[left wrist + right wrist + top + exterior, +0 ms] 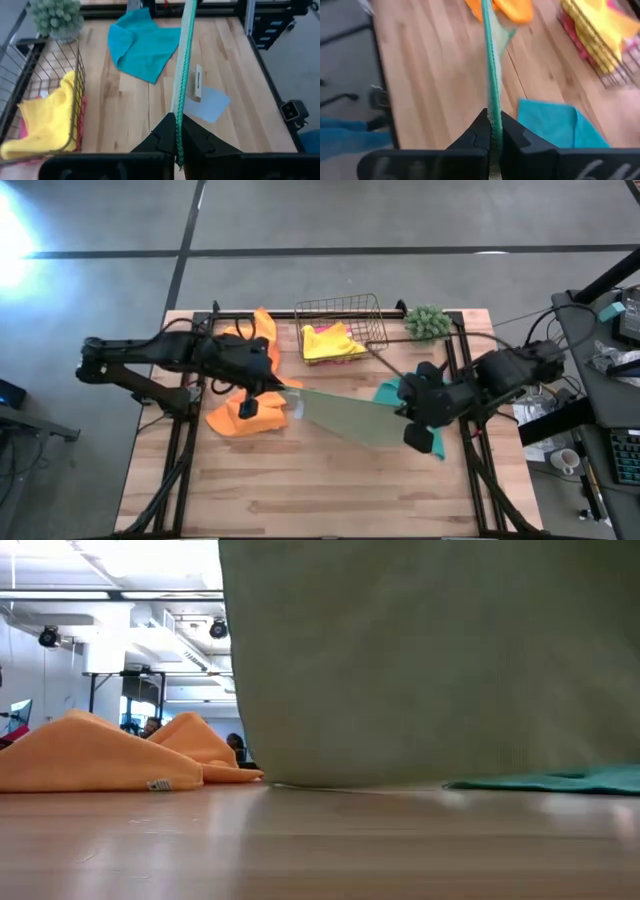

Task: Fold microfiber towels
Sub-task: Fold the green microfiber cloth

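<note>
The light green towel [345, 415] is stretched in the air between my two grippers over the table's middle; in the low view it hangs as a wide curtain [430, 660] whose lower edge touches the tabletop. My left gripper [283, 387] is shut on its left end, my right gripper [408, 415] on its right end. Two orange towels [240, 412] lie crumpled at the left. The teal towel [390, 392] lies flat under my right arm. A yellow towel [332, 342] lies on a pink one in the wire basket. My left gripper pinches the green towel's upper edge [178, 131] between its two fingers, at the towel's left end. The fingers come slanting down from the table's left. The edge runs taut away toward the other gripper, and the towel hangs below, a white tag [198, 82] showing. My right gripper pinches the green towel's upper edge [493, 111] between its two fingers, at the towel's right end. The fingers come steeply down from the table's right. The edge runs taut toward my left gripper and the cloth hangs below.
The wire basket [340, 330] stands at the far middle, the small green fuzzy plant [428, 322] to its right. Bare wood lies across the table's near half. Black frame rails run along the left and right sides.
</note>
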